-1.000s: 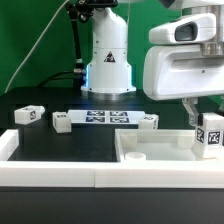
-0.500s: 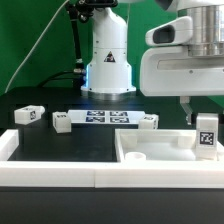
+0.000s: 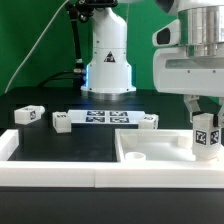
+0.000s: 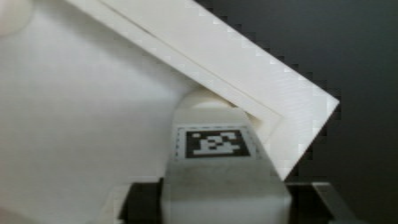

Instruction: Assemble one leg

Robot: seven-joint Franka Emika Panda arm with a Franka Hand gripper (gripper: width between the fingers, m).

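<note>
Exterior view: low, near table point(image 3: 55, 146) height, facing the arm's base point(image 3: 108, 62) across the scene, middling range; wrist view: very close, looking down along the gripper point(image 4: 217, 198). Shared: the leg point(image 3: 206, 136) and one corner of the panel point(image 3: 160, 135).

Robotics lab: green backdrop point(image 3: 35, 40), marker board point(image 3: 102, 118).

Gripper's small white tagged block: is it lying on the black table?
No, the gripper holds the small white tagged block at the white panel.
</note>
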